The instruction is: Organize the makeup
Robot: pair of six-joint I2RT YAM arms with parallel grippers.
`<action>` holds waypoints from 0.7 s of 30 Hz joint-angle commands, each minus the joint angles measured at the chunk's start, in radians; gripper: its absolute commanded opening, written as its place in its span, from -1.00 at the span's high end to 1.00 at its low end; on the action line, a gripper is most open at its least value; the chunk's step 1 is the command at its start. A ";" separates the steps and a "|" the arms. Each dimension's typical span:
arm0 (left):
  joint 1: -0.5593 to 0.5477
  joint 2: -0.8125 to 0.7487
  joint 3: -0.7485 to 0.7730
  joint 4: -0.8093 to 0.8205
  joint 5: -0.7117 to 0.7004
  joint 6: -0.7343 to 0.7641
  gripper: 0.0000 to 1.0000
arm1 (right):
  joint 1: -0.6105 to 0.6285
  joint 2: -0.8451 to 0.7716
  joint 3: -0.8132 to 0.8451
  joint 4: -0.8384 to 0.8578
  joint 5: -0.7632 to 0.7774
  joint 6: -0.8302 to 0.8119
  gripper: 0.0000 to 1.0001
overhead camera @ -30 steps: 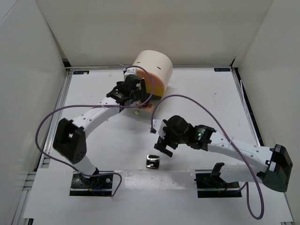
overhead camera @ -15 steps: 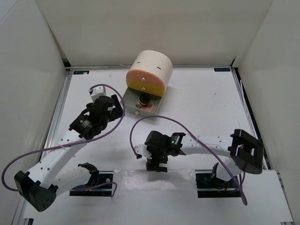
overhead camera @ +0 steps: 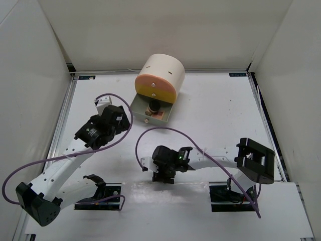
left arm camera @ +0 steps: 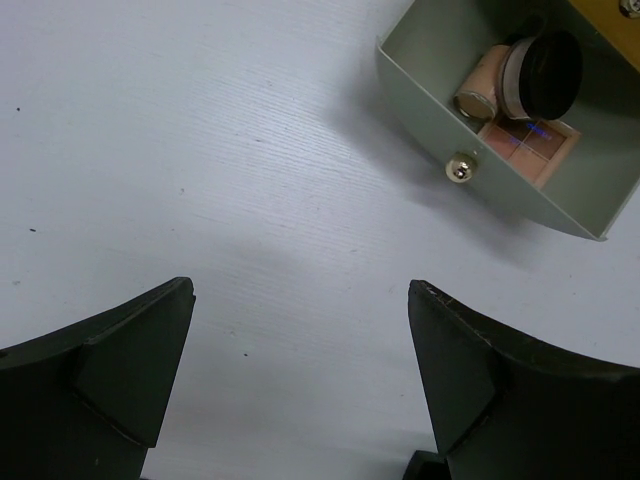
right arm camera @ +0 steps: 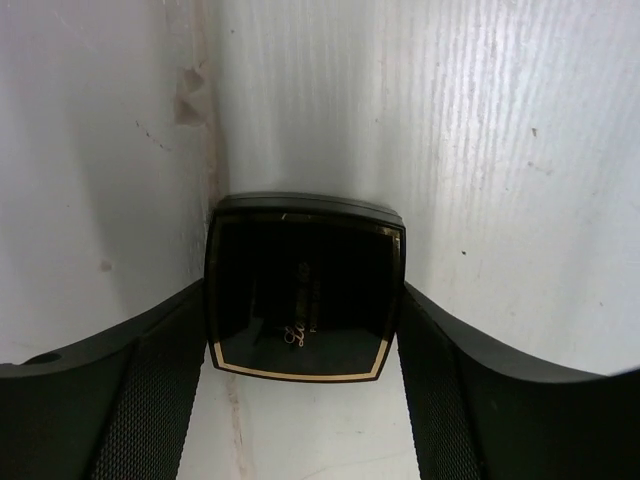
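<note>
A shiny black square compact (right arm camera: 300,300) with a gold border lies on the white table near the front edge. My right gripper (right arm camera: 303,288) straddles it, both pads pressed against its sides; in the top view the right gripper (overhead camera: 164,175) hides it. My left gripper (left arm camera: 300,292) is open over bare table, also seen as the left gripper (overhead camera: 120,119) left of the open drawer (left arm camera: 420,90). That drawer holds a black round compact (left arm camera: 555,68), a small beige bottle (left arm camera: 480,88) and a pink-squared clear case (left arm camera: 530,145).
The large cream cylinder (overhead camera: 160,75) with orange front stands at the back centre, its grey-green drawer (overhead camera: 138,108) pulled out toward me with a brass knob (left arm camera: 459,169). White walls enclose the table. A purple cable loops off each arm.
The left arm pulled back from the drawer to the left. The right arm swung to the near table edge, came down over the square compact and its jaws narrowed onto it.
</note>
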 commanded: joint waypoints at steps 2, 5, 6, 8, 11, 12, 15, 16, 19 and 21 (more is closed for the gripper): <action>0.003 -0.004 0.039 -0.008 -0.038 0.011 -0.97 | 0.003 -0.064 -0.027 0.094 0.242 0.024 0.30; 0.003 -0.004 0.039 -0.014 -0.056 0.017 -0.97 | -0.027 -0.141 -0.015 0.134 0.301 -0.016 0.31; 0.003 -0.004 0.036 -0.014 -0.060 0.016 -0.97 | -0.040 -0.147 -0.008 0.143 0.309 -0.025 0.30; 0.006 0.002 0.036 -0.026 -0.071 0.006 -0.97 | -0.095 -0.175 0.033 0.195 0.337 -0.065 0.30; 0.026 0.014 0.016 -0.022 -0.038 0.002 -0.97 | -0.211 -0.150 0.160 0.260 0.337 -0.093 0.30; 0.035 0.020 0.007 -0.014 -0.030 -0.003 -0.97 | -0.236 -0.138 0.160 0.272 0.331 -0.095 0.30; 0.061 0.036 -0.034 0.014 0.014 -0.009 -0.97 | -0.325 -0.036 0.295 0.297 0.328 -0.082 0.29; 0.066 0.045 -0.044 0.023 0.028 -0.009 -0.97 | -0.352 0.020 0.361 0.336 0.341 -0.075 0.29; 0.095 0.069 -0.068 0.047 0.087 0.023 -0.97 | -0.389 0.159 0.497 0.322 0.398 -0.053 0.29; 0.107 0.088 -0.071 0.049 0.099 0.037 -0.97 | -0.408 0.215 0.553 0.309 0.407 -0.052 0.29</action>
